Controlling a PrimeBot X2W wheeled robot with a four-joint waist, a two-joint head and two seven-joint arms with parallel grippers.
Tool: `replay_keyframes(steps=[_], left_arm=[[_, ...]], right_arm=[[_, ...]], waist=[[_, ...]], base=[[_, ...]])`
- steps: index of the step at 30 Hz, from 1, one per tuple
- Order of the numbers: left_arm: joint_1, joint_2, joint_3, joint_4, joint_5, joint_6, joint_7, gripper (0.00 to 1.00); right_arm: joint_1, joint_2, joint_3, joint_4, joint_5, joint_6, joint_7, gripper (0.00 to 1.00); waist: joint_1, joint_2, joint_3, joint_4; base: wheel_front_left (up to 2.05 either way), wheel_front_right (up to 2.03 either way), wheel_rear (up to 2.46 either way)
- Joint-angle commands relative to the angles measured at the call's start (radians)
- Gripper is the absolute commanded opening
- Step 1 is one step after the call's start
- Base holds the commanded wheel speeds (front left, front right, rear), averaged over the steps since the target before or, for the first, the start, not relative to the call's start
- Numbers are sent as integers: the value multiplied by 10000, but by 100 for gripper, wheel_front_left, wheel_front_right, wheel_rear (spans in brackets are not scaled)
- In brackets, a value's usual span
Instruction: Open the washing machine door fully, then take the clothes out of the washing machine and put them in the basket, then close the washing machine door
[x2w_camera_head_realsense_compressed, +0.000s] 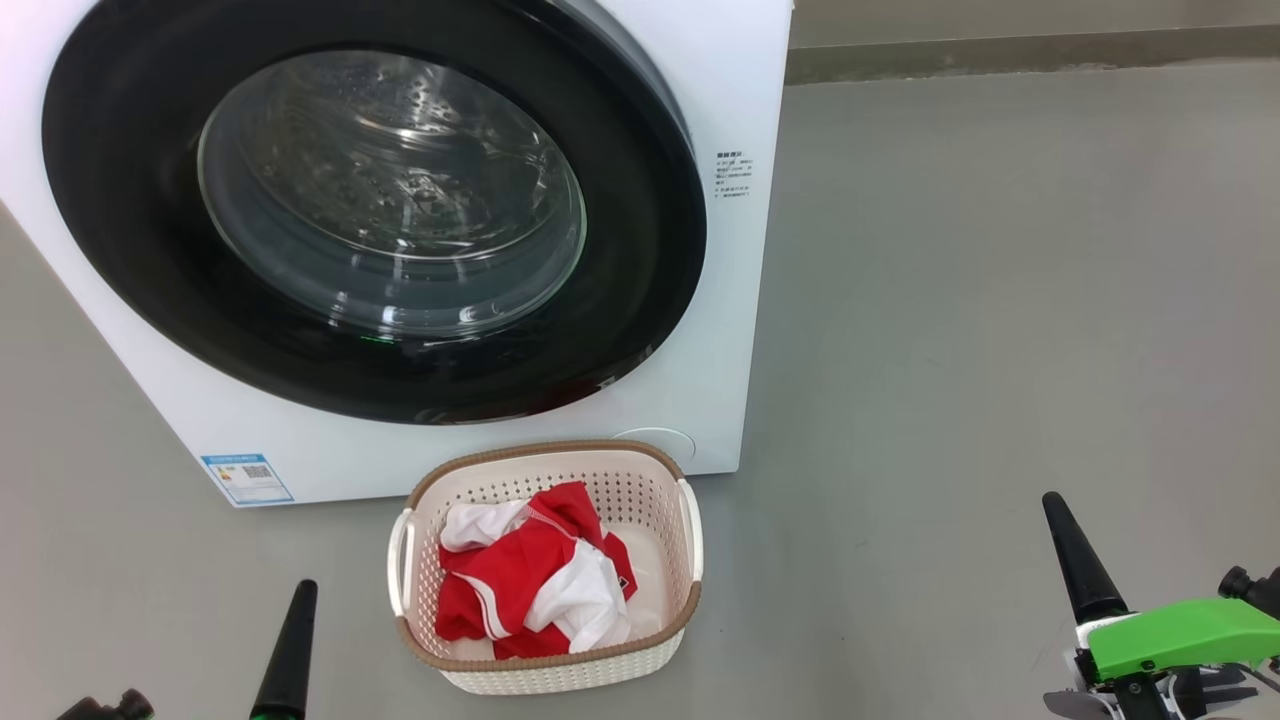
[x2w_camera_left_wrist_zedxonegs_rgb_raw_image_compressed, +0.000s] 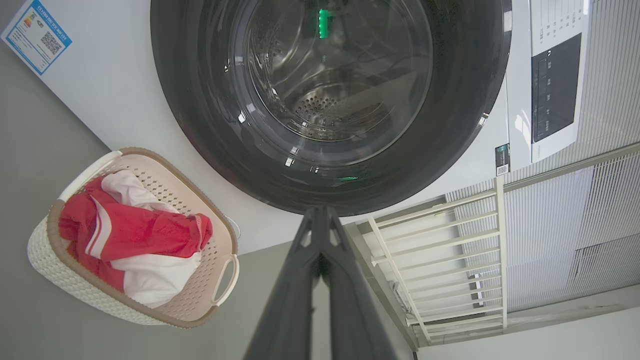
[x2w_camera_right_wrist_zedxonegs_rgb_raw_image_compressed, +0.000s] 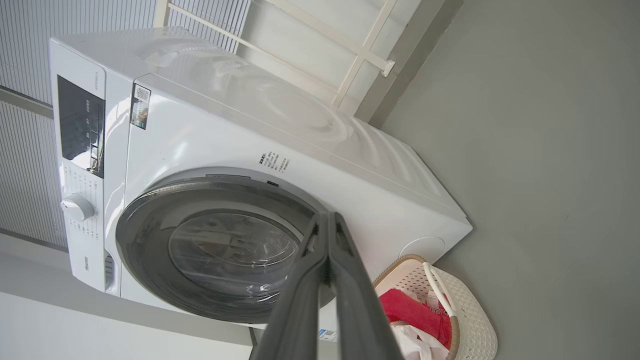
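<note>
Fingers of our left gripper (x2w_camera_left_wrist_zedxonegs_rgb_raw_image_compressed: 320, 212) are pressed together with nothing between them, and our right gripper (x2w_camera_right_wrist_zedxonegs_rgb_raw_image_compressed: 327, 216) is closed on nothing as well. In the head view the bottom edge cuts off both, and they touch nothing. The clothes (x2w_camera_head_realsense_compressed: 530, 580) lie crumpled in the basket (x2w_camera_head_realsense_compressed: 560, 680), which stands on the floor (x2w_camera_head_realsense_compressed: 1000, 300) just before the washing machine (x2w_camera_head_realsense_compressed: 740, 100). The washing machine door (x2w_camera_head_realsense_compressed: 120, 200) looks shut, and reflections on its glass make the drum hard to read.
</note>
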Motion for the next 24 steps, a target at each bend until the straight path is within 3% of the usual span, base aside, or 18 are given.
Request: replay_keyframes(steps=[1, 24], left_arm=[[-561, 82, 281, -168, -316, 4, 88, 0], [-896, 32, 338, 39, -2837, 5, 749, 0]], right_arm=[[-489, -50, 47, -301, 364, -6, 98, 0], [-709, -1, -189, -335, 2776, -9, 774, 0]], waist=[[0, -1, 11, 5], [0, -1, 165, 57]], base=[[0, 0, 0], [0, 0, 0]])
